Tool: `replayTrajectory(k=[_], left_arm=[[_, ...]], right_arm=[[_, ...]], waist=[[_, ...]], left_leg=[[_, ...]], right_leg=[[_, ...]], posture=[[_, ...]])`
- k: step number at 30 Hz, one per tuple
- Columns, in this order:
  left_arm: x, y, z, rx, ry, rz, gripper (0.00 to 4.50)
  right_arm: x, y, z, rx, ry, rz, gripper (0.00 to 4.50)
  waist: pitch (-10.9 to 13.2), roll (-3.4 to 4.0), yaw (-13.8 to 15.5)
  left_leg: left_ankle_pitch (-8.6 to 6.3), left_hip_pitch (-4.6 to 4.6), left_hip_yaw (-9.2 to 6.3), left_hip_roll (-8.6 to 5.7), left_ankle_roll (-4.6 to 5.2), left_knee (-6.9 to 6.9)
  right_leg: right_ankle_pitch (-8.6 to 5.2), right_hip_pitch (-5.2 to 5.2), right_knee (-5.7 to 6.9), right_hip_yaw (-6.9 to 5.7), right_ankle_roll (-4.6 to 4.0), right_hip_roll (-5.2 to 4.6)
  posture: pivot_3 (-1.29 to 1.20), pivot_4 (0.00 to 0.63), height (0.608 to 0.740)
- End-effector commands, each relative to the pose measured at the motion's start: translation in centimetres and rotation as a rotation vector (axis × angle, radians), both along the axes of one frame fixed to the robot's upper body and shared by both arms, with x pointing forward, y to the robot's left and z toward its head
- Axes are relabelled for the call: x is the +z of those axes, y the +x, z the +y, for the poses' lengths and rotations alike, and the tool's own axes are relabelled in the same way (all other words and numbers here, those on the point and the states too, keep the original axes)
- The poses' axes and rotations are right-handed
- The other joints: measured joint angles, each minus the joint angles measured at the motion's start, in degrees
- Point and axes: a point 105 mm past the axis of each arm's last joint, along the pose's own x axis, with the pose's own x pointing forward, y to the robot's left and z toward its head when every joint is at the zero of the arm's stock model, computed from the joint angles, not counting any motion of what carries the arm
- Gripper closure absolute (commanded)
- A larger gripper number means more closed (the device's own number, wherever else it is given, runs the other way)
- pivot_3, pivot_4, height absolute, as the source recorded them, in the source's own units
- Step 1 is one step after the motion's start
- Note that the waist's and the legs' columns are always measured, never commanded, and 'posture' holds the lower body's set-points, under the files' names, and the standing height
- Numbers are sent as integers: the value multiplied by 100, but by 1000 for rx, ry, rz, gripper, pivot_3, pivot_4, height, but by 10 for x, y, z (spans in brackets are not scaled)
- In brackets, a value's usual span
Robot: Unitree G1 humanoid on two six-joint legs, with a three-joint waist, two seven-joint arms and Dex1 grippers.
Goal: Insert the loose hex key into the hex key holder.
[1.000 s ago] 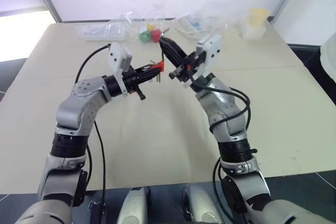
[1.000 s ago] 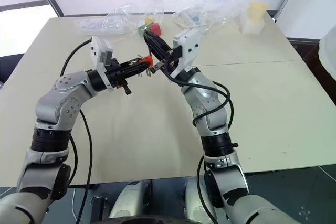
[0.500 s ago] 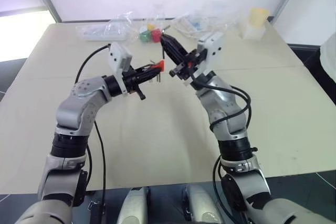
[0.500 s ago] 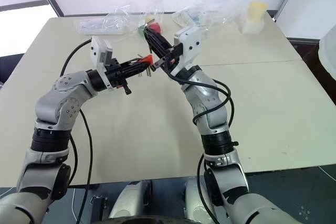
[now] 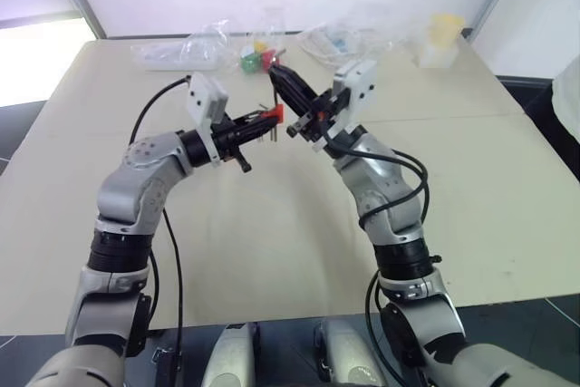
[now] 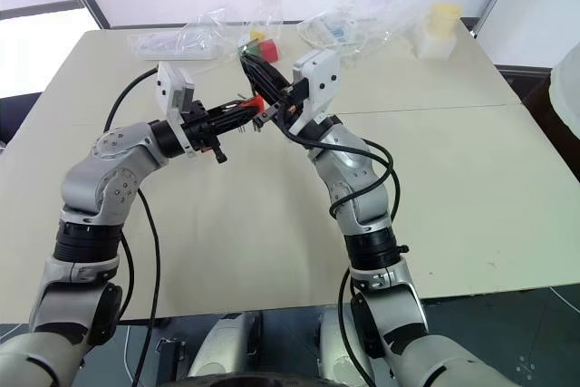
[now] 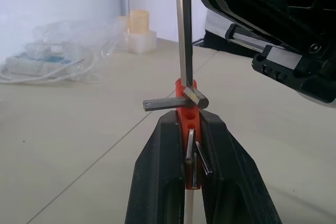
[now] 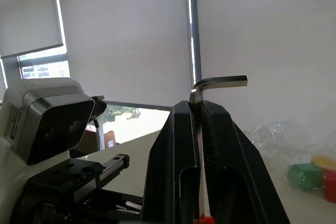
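The hex key holder (image 7: 187,120), a small orange block with short metal keys sticking out, is clamped between my left gripper's (image 5: 265,120) black fingers above the middle of the table. My right gripper (image 8: 197,106) is shut on the loose hex key (image 8: 217,83), whose bent end stands clear above the fingertips. In the left wrist view the key's long straight shaft (image 7: 184,35) comes down onto the top of the holder. From the head views the right gripper (image 5: 277,73) hangs just behind and above the holder (image 5: 275,114), the two arms meeting tip to tip.
Red and green blocks with a yellow piece (image 5: 257,60) lie just behind the grippers. Crumpled clear plastic bags (image 5: 204,46) and a bagged cable (image 5: 340,41) line the table's far edge. A pale yellow cup (image 5: 444,35) stands at the back right. A whitish plastic bag shows at the right edge.
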Motion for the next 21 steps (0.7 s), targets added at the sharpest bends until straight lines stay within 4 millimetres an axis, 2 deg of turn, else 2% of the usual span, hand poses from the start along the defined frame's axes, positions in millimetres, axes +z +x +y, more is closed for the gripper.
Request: replayTrajectory(k=[1,21], left_arm=[[20,-6,1,-7,-30,-72,4500],[25,-8,0,-12,-49,-79,4500]], right_arm=[[13,-6,-2,1,23,-51,4440],[11,-3,-3,-3,21,-48,4440]], waist=[[0,0,1],[0,0,1]], left_leg=[[0,0,0,0,0,0],[0,0,0,0,0,0]], right_leg=[[0,0,0,0,0,0],[0,0,0,0,0,0]], posture=[[0,150,740],[0,150,740]])
